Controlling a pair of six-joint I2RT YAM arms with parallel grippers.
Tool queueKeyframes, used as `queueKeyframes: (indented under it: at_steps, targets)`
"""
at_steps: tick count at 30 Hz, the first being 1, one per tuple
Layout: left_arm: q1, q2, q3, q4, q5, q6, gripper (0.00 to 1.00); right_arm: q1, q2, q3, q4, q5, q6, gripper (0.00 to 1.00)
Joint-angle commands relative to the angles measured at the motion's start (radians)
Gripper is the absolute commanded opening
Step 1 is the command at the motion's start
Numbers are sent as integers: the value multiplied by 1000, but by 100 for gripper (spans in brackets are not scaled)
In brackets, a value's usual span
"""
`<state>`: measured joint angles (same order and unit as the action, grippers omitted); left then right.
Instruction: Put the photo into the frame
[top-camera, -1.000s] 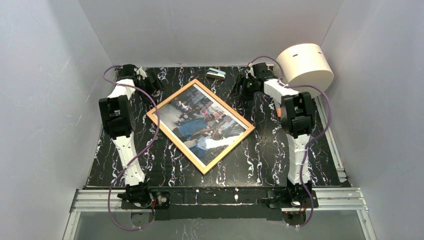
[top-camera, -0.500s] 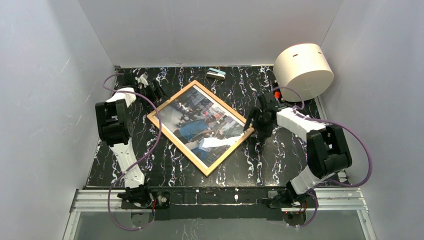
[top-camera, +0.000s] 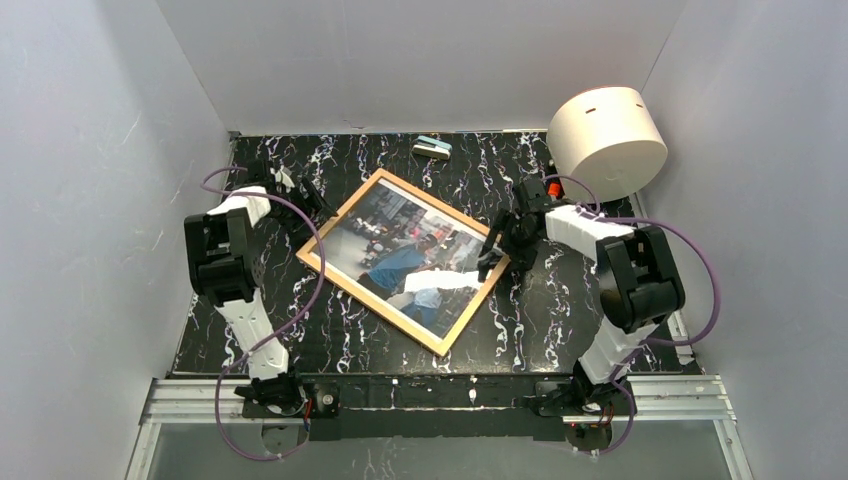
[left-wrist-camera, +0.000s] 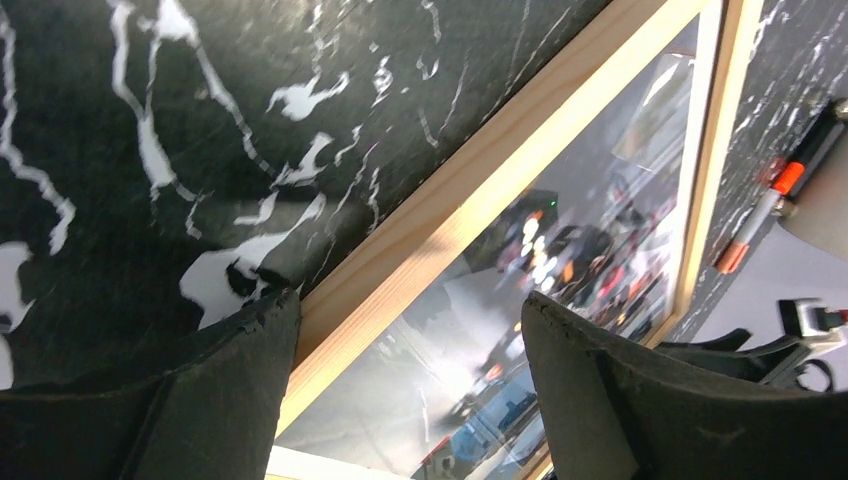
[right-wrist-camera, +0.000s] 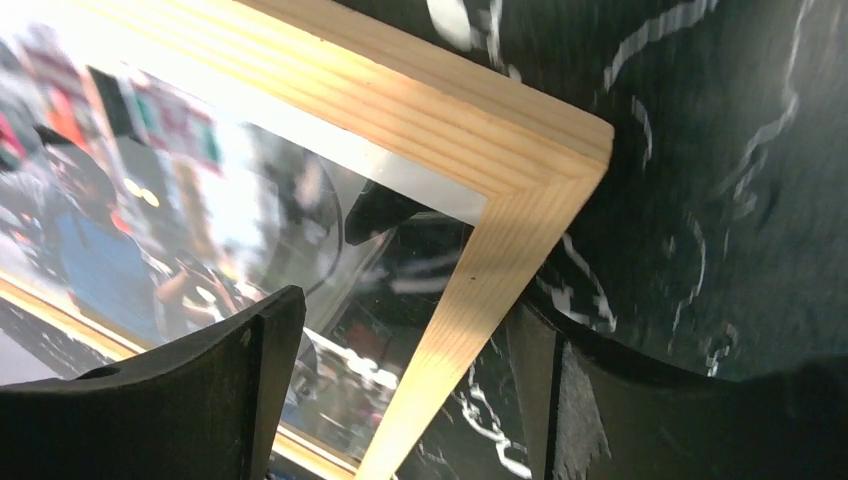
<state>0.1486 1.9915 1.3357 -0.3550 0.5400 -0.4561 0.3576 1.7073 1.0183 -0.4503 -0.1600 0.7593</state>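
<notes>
1. Wood-edged frame (top-camera: 369, 304) lay skewed on the black marbled worktop (top-camera: 545, 315), the photo (top-camera: 405, 258) inside it under glass.
2. The left jaws, wide apart, straddled its far-left edging.
3. The right jaws, also wide, straddled its right corner.
4. Beyond that corner stood a white drum (top-camera: 607, 140).

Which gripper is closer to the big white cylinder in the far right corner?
Right. The right gripper is at the frame's right corner, nearest the white cylinder; the left gripper is at the frame's far-left edge, across the photo.
</notes>
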Motion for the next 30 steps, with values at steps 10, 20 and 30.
queueKeyframes:
  at_steps: [10,20,30]
  targets:
    - [-29,-246,-246,-160,-186,-35,78,-52,258,409,150,5,-235,80]
    - [-29,-437,-228,-273,-492,-46,93,-52,84,419,15,393,-247,85]
    - [-82,-835,-132,-248,-392,-85,98,-51,-490,204,-67,468,-283,86]
